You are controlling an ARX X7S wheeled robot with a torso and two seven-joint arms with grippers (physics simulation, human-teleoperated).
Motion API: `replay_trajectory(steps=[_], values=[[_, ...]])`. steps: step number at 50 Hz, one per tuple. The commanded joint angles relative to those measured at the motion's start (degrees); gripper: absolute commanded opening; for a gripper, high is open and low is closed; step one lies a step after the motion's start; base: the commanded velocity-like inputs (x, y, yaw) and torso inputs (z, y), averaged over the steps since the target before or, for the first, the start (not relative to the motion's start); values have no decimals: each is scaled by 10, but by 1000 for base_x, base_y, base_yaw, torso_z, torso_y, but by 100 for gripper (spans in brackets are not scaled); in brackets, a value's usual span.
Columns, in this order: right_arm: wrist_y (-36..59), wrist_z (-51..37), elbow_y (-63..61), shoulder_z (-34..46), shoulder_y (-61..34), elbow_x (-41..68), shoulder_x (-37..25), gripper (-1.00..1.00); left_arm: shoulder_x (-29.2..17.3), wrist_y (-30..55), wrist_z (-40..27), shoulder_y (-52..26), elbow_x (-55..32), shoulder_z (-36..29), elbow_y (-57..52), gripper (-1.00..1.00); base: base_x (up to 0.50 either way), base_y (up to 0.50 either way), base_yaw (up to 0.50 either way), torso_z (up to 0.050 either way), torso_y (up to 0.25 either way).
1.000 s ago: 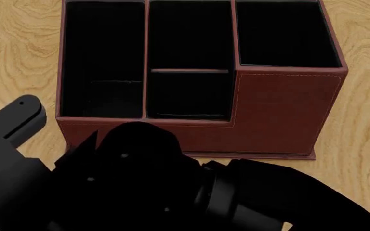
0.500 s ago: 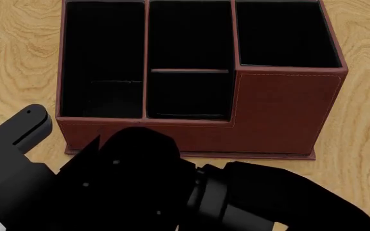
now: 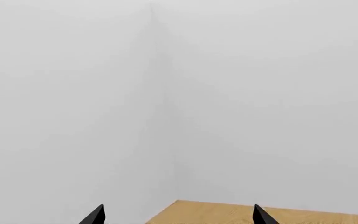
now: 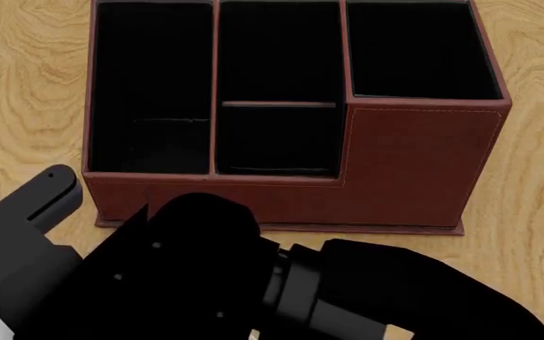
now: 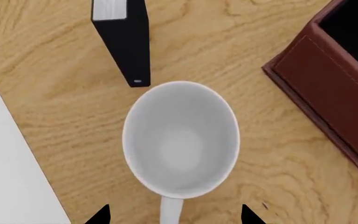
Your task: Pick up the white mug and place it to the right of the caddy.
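We look down on a light wooden table (image 4: 26, 85) with bold grain, and the caddy (image 4: 414, 156) fills most of the head view, its black-lined compartments open to us and its taller corner section at the right. Our black right arm crowds the lower part of that view and hides the table in front of the caddy.

From the right wrist, we see straight into the mug (image 5: 180, 145), upright on the same wood, its handle pointing toward the camera. The right gripper (image 5: 174, 215) shows only as two dark fingertips, spread wider than the mug's handle and touching nothing, so it stands apart and holds nothing. A black box (image 5: 124, 39) with a white edge lies just beyond the mug's rim, close but not touching. A corner of the caddy sits near the mug, with bare wood between them. A pale floor shows past the table edge.

The left wrist faces a plain grey-white room, where two walls meet in a faint corner. The left gripper (image 3: 177, 215) has its tips spread and bare above a corner of the table.
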State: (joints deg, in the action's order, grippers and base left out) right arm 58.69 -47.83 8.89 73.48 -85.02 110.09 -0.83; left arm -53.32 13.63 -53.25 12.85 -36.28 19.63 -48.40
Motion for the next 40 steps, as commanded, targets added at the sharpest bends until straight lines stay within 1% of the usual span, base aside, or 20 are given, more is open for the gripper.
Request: replay_trajectory(steps=[1, 2, 4, 5, 8, 9, 23, 24, 27, 38, 39, 40], values=[[-14, 19, 13, 22, -5, -2, 3, 100, 3, -2, 2, 1, 4, -3, 3, 100, 0, 0, 0, 0, 0], [-16, 20, 13, 24, -5, -2, 3, 100, 11, -13, 7, 5, 18, -10, 9, 100, 0, 0, 0, 0, 0], [-18, 22, 13, 28, -5, -2, 2, 100, -1, 3, 0, -4, -1, -3, 1, 100, 0, 0, 0, 0, 0], [-19, 24, 15, 30, -5, -1, 2, 100, 5, -5, 4, -1, 10, -9, 6, 100, 0, 0, 0, 0, 0], [-23, 30, 19, 35, -4, -1, 2, 100, -1, 4, 0, -6, -1, -5, 1, 100, 0, 0, 0, 0, 0], [-24, 33, 21, 37, -4, -1, 2, 100, 7, -7, 5, -1, 12, -11, 8, 100, 0, 0, 0, 0, 0], [-39, 42, 23, 57, -11, 4, 2, 100, 8, -5, 6, -1, 11, -10, 8, 100, 0, 0, 0, 0, 0], [-42, 51, 33, 67, -11, 0, 7, 100, 20, -20, 13, -1, 30, -27, 21, 100, 0, 0, 0, 0, 0], [-54, 60, 35, 81, -17, 6, 7, 100, 5, 0, 5, -11, 5, -15, 10, 100, 0, 0, 0, 0, 0], [-88, 76, 35, 125, -33, 23, 7, 100, 5, 3, 6, -11, 4, -13, 9, 100, 0, 0, 0, 0, 0], [-92, 78, 35, 129, -34, 23, 8, 100, 19, -17, 13, -2, 27, -25, 19, 100, 0, 0, 0, 0, 0], [-95, 79, 35, 133, -36, 25, 8, 100, 11, -6, 10, -7, 14, -18, 14, 100, 0, 0, 0, 0, 0]])
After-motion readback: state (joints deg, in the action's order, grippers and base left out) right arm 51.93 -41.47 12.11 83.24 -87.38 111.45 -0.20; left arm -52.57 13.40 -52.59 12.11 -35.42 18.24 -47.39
